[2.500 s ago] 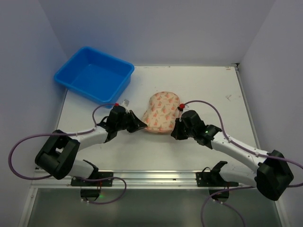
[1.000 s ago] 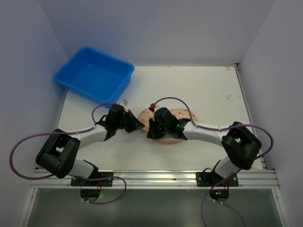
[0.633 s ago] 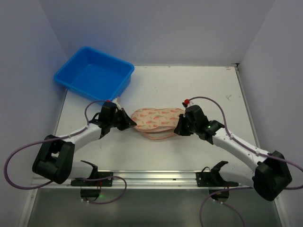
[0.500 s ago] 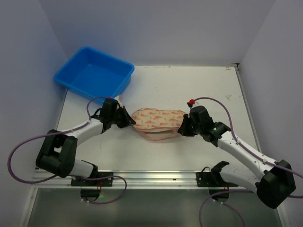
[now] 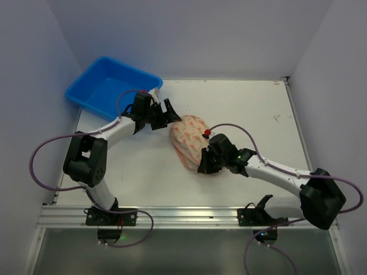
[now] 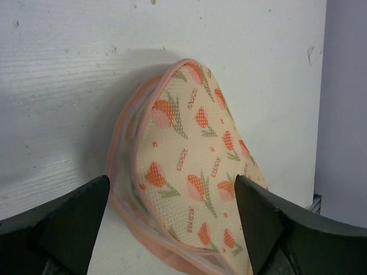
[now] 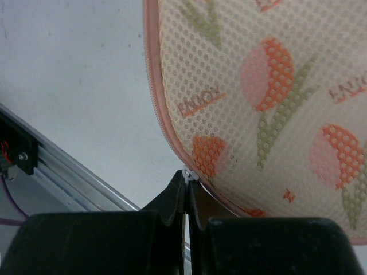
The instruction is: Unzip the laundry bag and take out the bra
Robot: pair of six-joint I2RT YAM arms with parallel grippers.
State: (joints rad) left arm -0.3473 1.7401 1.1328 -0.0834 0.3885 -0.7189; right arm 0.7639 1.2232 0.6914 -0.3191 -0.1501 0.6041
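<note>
Where one tub (image 5: 109, 86) stands, one laundry bag (image 5: 186, 137) lies nearby.

A blue plastic tub (image 5: 112, 91) sits at the far left corner of the white table (image 5: 246, 103), turned at an angle, with its left corner close to the side wall. The tabletop shows a faint wood grain and tiny dark specks in the left wrist view (image 6: 86, 69), and a few small dark marks (image 5: 277, 118) lie towards its far right side. A silver metal rail (image 5: 183, 213) runs along the near edge, and plain pale walls (image 5: 189, 34) close in the back and both sides.
</note>
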